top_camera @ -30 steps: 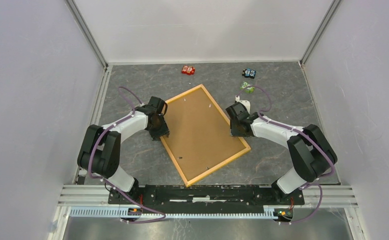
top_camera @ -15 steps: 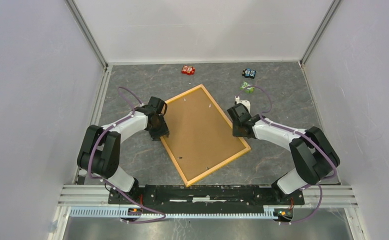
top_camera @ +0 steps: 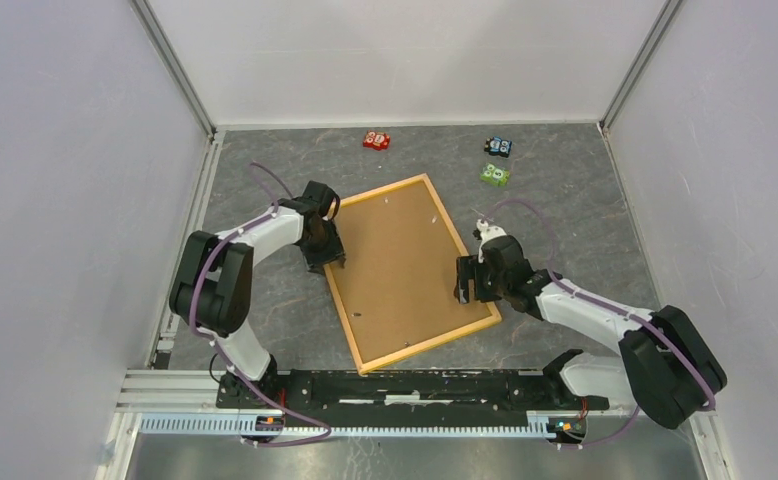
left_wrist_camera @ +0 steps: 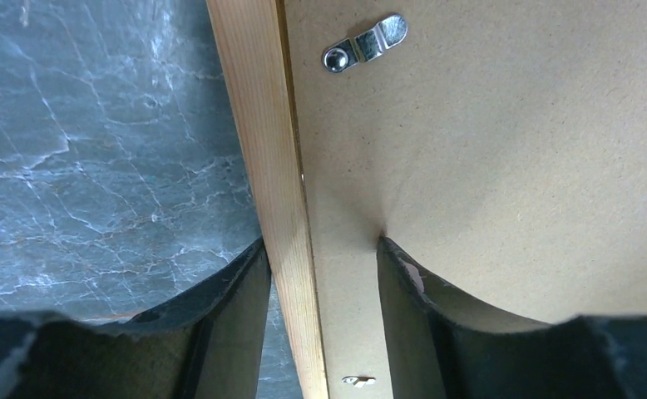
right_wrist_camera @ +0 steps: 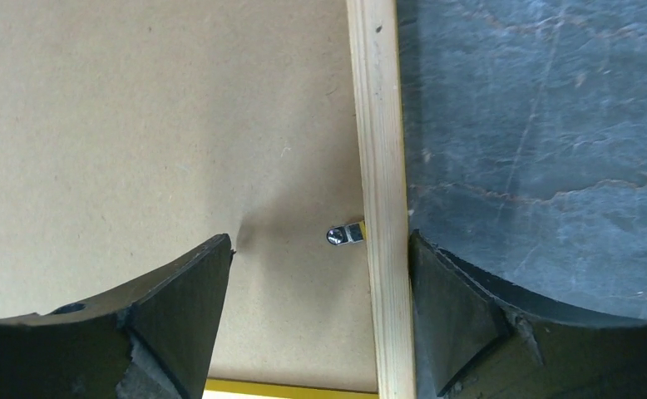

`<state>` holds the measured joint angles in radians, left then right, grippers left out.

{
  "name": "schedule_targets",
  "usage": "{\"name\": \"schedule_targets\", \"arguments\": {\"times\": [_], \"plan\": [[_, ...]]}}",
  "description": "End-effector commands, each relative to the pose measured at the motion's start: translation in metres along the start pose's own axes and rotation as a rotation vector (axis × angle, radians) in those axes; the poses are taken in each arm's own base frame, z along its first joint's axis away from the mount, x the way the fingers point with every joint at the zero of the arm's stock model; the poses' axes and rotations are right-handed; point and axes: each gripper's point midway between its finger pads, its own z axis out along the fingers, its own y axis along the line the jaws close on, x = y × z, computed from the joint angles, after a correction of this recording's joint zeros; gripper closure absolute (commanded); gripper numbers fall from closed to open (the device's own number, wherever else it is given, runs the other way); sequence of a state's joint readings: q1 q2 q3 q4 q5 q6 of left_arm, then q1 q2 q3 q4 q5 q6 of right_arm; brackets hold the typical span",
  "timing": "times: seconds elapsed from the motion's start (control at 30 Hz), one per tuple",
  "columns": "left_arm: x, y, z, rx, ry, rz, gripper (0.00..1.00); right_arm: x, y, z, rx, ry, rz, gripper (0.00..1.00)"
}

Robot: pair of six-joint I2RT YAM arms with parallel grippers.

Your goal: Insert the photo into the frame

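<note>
1. looking down on the frame, you find it lying flat and back side up on the grey surface, its long axis running away from the arm bases with the far end leaning left.
2. a brown backing board fills the frame from rail to rail, and a metal turn clip sits on it just inside the frame's left rail. the photo shows in no view, so you cannot tell whether it lies under the board.
3. your left claw is spread open and grips nothing. it stands astride the frame's left long rail, toward the rail's far end, with one finger outside the frame and the other inside it, where the board dimples faintly at the tip.
4. your right claw is also open and empty, astride the frame's right long rail nearer its near end. one finger is inside on the board and one outside the frame, and another clip lies between them.
5. each rail runs lengthwise through its claw's gap, so closing would likely pinch the wood across its narrow width. each arm is nearest its own side of the frame.
6. because the two claws sit on opposite sides of the long axis, an uneven pull would probably swing the frame round rather than slide it.
</note>
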<state>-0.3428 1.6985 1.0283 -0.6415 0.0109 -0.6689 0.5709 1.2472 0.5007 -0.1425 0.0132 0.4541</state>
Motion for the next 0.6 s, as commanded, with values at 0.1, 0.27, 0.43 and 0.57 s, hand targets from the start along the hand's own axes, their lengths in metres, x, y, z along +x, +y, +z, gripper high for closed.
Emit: {"name": "schedule_targets", "arguments": {"times": [0.1,0.27,0.43,0.57], "plan": [[-0.012,-0.051,-0.016,0.2,0.074,0.213,0.39,-0.016,0.017,-0.021,-0.022,-0.003,-0.175,0.04],[-0.017,-0.042,-0.03,0.165,0.048,0.304,0.26,-0.08,-0.014,-0.046,0.256,-0.094,-0.271,0.02],[-0.014,-0.032,-0.033,0.129,0.058,0.334,0.26,-0.125,-0.003,-0.037,0.287,-0.14,-0.196,0.02],[-0.007,-0.015,-0.028,0.073,0.065,0.364,0.38,-0.149,-0.001,-0.009,0.265,-0.105,-0.084,0.02]]}}
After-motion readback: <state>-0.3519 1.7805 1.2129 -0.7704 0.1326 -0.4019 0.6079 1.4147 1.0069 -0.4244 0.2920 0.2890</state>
